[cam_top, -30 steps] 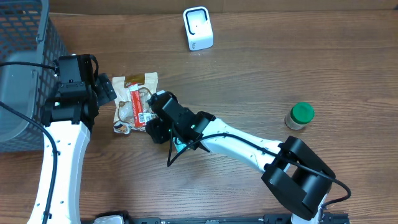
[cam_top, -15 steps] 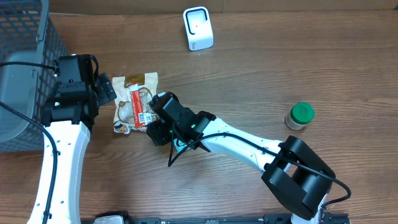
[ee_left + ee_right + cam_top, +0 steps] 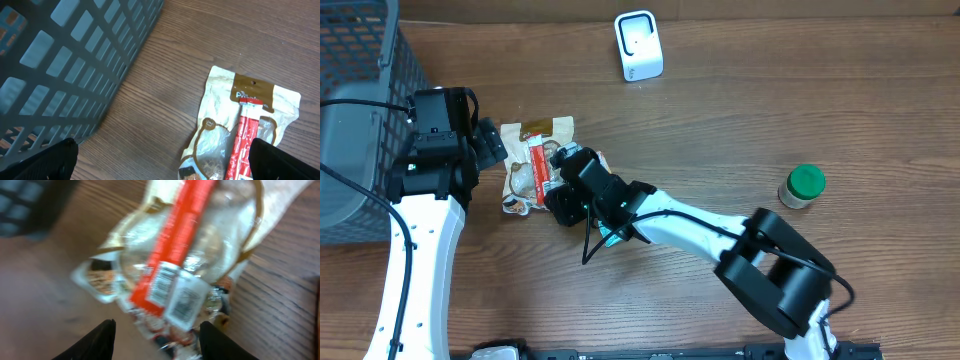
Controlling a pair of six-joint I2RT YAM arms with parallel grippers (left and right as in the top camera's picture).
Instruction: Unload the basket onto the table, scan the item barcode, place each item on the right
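Observation:
The item is a clear and tan snack bag (image 3: pixel 532 160) with a red strip, lying flat on the wooden table. My right gripper (image 3: pixel 560 192) hovers over the bag's near end. In the blurred right wrist view its fingers (image 3: pixel 97 342) stand apart on either side of the bag (image 3: pixel 175 255), so this gripper (image 3: pixel 157 346) is open. White barcode labels (image 3: pixel 164 282) face up on the red strip. My left gripper (image 3: pixel 490 146) is wide open just left of the bag (image 3: pixel 235 125), with bare wood between its fingertips (image 3: pixel 50 160). The white scanner (image 3: pixel 638 45) stands at the far edge.
A dark mesh basket (image 3: pixel 365 90) fills the far left, close beside the left arm, and it shows as a grid wall (image 3: pixel 75 55) in the left wrist view. A green-lidded jar (image 3: pixel 803 186) stands at the right.
My right gripper has slid left onto the bag's near end, and its jaws are open as before. The left arm and the bag have not moved.

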